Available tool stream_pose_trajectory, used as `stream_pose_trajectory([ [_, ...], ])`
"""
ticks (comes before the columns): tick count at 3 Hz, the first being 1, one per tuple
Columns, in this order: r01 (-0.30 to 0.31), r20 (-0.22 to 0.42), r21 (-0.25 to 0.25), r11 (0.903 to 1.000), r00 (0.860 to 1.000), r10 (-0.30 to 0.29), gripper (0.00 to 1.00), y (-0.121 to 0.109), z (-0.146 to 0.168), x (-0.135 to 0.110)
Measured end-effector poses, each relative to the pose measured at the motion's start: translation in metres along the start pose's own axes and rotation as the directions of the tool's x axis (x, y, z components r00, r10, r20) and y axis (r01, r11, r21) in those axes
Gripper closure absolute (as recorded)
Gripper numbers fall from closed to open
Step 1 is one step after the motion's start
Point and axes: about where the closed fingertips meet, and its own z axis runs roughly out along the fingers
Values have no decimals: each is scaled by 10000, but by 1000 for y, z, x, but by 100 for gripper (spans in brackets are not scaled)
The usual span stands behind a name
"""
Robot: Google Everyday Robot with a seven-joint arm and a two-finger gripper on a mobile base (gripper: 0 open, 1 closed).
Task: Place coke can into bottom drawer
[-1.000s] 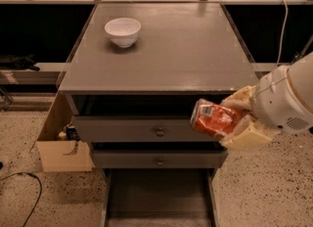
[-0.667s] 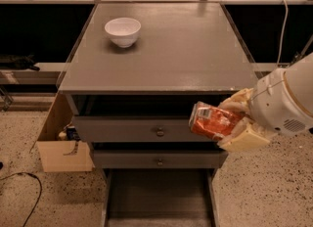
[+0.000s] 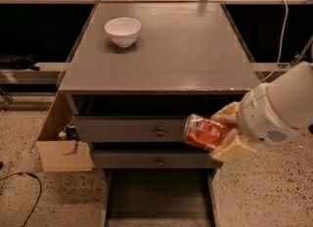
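My gripper [image 3: 226,134] comes in from the right and is shut on the coke can [image 3: 205,132], a dented red can with white and silver markings. The can lies on its side, top pointing left, in front of the right end of the upper knobbed drawer. The bottom drawer [image 3: 157,196] stands pulled open below, a wide dark-floored tray at the bottom of the picture. The can hangs above and about in line with the tray's right wall.
A white bowl [image 3: 122,31] sits at the back left of the grey cabinet top [image 3: 171,55]. Two shut drawers with brass knobs [image 3: 160,132] are below it. An open cardboard box [image 3: 61,145] stands on the floor to the left, and a black cable lies near it.
My gripper and the can have moved slightly left and down, closer to the drawer fronts. Nothing else has moved.
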Motion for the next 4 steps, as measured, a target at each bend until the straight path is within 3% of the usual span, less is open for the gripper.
stream_pose_trajectory([
  [1,-797,554,-711,9943,9949,838,100,9,46,29],
  [3,-2090,1892,-1756,9620,9518,2413,100,14,117,67],
  [4,-2090,1891,-1756,9620,9518,2413,100,14,117,67],
])
